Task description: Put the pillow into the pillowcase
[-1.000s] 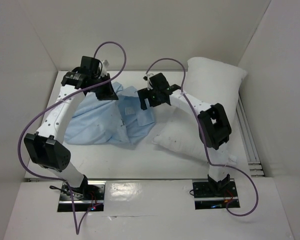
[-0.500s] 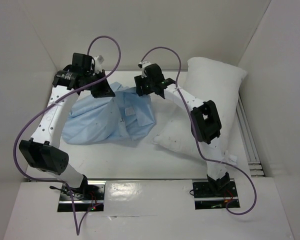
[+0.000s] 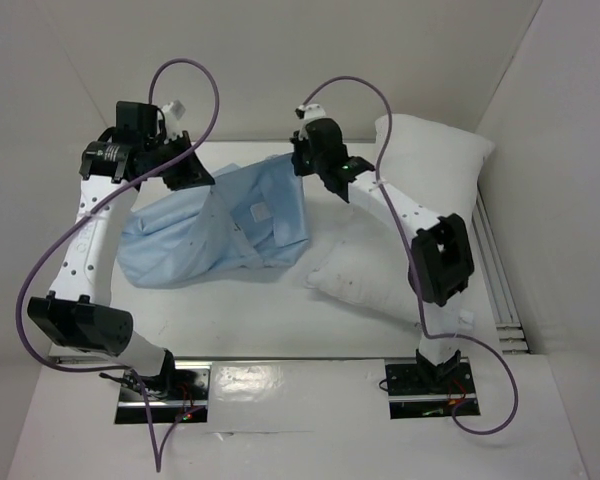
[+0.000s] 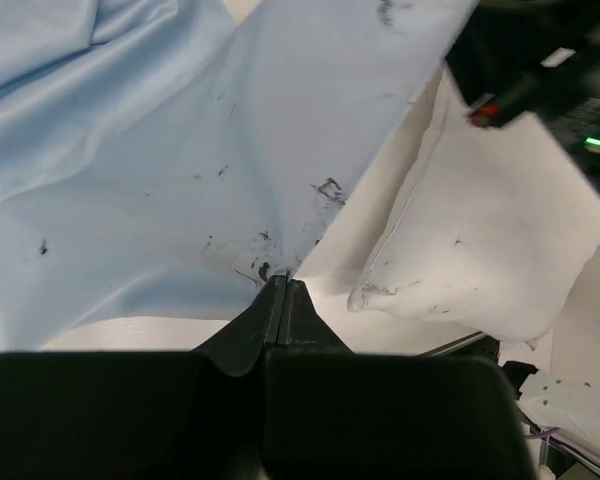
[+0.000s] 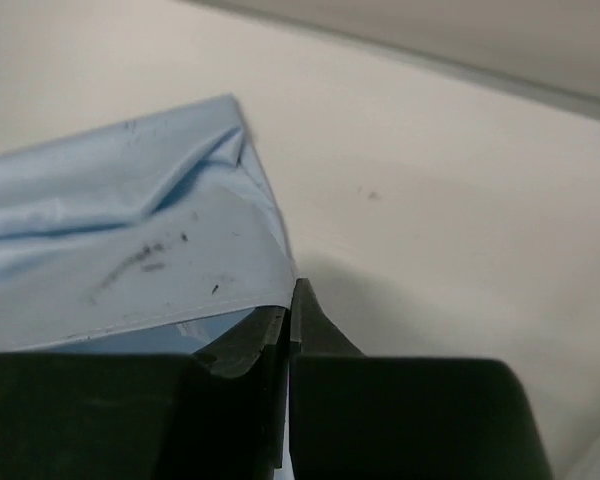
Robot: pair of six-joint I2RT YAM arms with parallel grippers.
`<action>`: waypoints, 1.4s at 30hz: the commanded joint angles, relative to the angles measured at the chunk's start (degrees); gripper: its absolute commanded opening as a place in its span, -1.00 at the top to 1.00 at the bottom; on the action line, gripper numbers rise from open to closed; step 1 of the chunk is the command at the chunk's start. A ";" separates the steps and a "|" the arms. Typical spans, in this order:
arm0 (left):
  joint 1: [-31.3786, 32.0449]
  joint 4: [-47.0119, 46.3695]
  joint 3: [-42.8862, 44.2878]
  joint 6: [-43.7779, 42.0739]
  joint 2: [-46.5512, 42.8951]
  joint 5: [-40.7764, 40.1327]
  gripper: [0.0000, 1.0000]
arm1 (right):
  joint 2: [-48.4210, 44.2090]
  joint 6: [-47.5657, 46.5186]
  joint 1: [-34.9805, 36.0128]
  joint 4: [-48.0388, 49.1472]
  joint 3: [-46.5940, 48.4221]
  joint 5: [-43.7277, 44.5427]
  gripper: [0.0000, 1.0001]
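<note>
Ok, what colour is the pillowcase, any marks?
The pillowcase is light blue with small dark specks and smudges; the left wrist view shows it best.

You have the pillowcase point(image 3: 215, 235) in pale blue, flecked with small dark specks and smudges near its edge, with one small white patch point(image 3: 258, 212). Your pillow point(image 3: 420, 190) is plain white with a few tiny dark dots. The left gripper point(image 4: 283, 287) and right gripper point(image 5: 290, 300) are matte black. The cables point(image 3: 38, 272) are purple, the table point(image 3: 280, 312) white.
</note>
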State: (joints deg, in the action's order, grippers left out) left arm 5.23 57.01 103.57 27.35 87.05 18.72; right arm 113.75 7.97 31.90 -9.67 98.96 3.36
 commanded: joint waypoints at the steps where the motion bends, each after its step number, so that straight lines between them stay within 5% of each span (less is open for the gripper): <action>1: -1.02 0.55 1.73 -1.43 -2.85 0.09 1.00 | -10.64 3.19 -1.05 3.28 -1.30 8.77 1.00; 7: -4.79 -2.59 -1.35 -0.90 -3.46 1.13 1.00 | -11.91 3.20 -1.05 -0.78 -5.62 8.77 1.00; 15: -0.58 -6.74 -0.30 0.16 5.14 5.80 1.00 | 7.86 7.85 -2.89 -11.84 14.80 7.55 0.98; 16: -0.05 -7.26 0.22 0.16 5.94 6.32 1.00 | 10.06 8.55 -2.90 -15.08 18.69 6.15 0.82; 19: 1.36 -7.27 0.76 0.16 7.96 7.12 1.00 | 10.72 8.03 -3.51 -22.67 23.49 7.89 -0.38; 21: 2.06 -7.79 0.76 0.16 8.57 7.12 1.00 | 2.38 7.50 -4.03 -20.48 15.36 8.42 -0.87; 23: 2.68 -7.80 1.37 0.16 8.58 7.73 1.00 | -7.25 6.81 -4.65 -19.95 9.62 7.64 -1.00; 29: 3.81 -9.03 1.37 0.16 9.90 8.26 1.00 | -26.18 6.27 -4.65 -27.58 -7.45 11.22 -1.00; 34: 3.82 -9.73 1.90 0.16 10.43 8.26 1.00 | -33.59 8.37 -4.13 -40.94 -18.24 14.66 -1.00; 39: 3.82 -9.03 2.95 -0.45 9.82 8.26 1.00 | -35.88 8.91 -4.13 -39.57 -28.45 9.58 -1.00; 40: 3.82 -9.03 2.95 -0.46 9.81 7.65 1.00 | -35.88 8.91 -4.13 -38.07 -31.34 8.26 -0.92; 41: 3.82 -8.50 2.95 -0.46 9.03 7.65 1.00 | -35.19 8.91 -4.13 -36.05 -32.76 5.81 -0.58; 42: 3.82 -8.50 2.26 -0.46 8.32 7.12 1.00 | -34.40 10.30 -4.13 -33.68 -32.78 5.00 0.16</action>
State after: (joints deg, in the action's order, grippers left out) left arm 8.88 49.25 104.07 27.29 97.41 25.67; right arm 78.85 15.68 27.40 -45.19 67.75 12.99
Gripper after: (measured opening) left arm 0.025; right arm 0.737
